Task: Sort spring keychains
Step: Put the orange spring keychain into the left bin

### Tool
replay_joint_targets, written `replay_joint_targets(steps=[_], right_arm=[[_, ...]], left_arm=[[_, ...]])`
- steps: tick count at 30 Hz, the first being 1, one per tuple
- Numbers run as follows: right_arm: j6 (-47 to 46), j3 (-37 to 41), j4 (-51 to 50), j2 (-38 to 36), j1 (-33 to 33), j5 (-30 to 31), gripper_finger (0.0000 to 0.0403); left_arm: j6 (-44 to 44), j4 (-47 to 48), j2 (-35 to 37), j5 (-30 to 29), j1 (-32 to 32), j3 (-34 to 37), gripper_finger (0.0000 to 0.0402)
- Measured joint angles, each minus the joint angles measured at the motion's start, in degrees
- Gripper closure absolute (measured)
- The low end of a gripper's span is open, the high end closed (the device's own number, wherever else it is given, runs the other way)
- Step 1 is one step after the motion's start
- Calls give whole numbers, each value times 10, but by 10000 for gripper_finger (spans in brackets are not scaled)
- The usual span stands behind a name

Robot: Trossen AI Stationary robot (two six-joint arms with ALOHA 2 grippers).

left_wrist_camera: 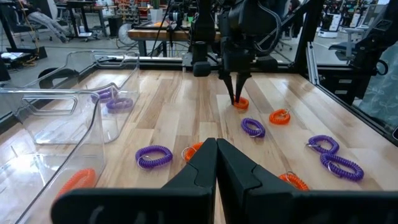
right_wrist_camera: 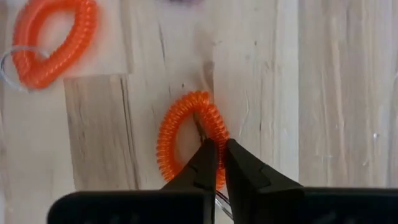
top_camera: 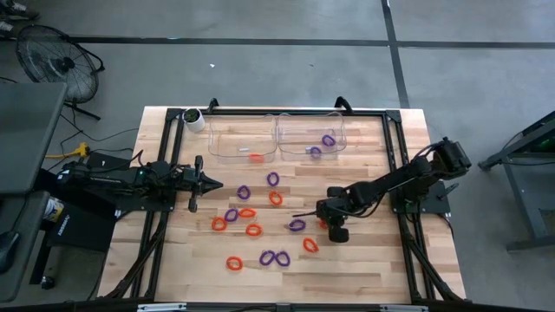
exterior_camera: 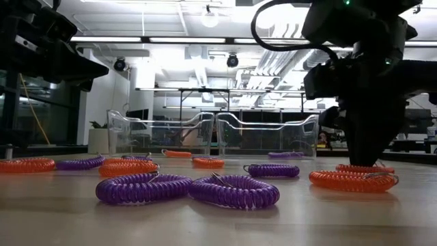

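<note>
Right now my right gripper (right_wrist_camera: 216, 151) points straight down at the table (top_camera: 364, 277), its two fingers pinched on the edge of an orange coil (right_wrist_camera: 186, 135); the coil's loop still lies flat on the wood. Seen from above, that spot is at about 4 o'clock from the table's middle, with the coil (top_camera: 323, 224) mostly hidden under my wrist. Just beside it, toward 9 o'clock, lies a purple coil (top_camera: 297, 225), and toward 7 o'clock another orange one (top_camera: 310, 245).

Nearest the front edge lie a purple pair (top_camera: 274, 257), touching each other, and a lone orange coil (top_camera: 234, 263). More coils of both colours are scattered across the middle of the table, some touching, some apart.

My left gripper (top_camera: 201, 182) hovers at about 9 o'clock from the centre, fingers pressed together and holding nothing.

Farther off, at 12 o'clock, two clear bins stand side by side. The left bin (top_camera: 217, 147) holds one orange coil (top_camera: 257, 158); the right bin (top_camera: 340, 132) holds two purple coils (top_camera: 322, 145). A white cup (top_camera: 194, 119) stands at the far left corner.
</note>
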State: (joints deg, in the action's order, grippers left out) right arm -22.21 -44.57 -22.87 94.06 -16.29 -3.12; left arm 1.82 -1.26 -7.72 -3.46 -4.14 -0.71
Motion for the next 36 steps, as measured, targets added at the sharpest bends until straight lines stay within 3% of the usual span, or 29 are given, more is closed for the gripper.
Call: replay_joint_targets(steps=[8, 22, 25, 36], right_arm=[[-47, -59, -28, 4, 16, 7, 400], [21, -288, -131, 3, 107, 132, 402], [53, -344, -136, 20, 134, 156, 402], [148, -533, -147, 168, 220, 146, 403]], left_arm=[[0, 0, 0, 0, 0, 0, 399], [0, 0, 0, 0, 0, 0, 399], [0, 0, 0, 0, 0, 0, 399], [0, 0, 0, 0, 0, 0, 399]])
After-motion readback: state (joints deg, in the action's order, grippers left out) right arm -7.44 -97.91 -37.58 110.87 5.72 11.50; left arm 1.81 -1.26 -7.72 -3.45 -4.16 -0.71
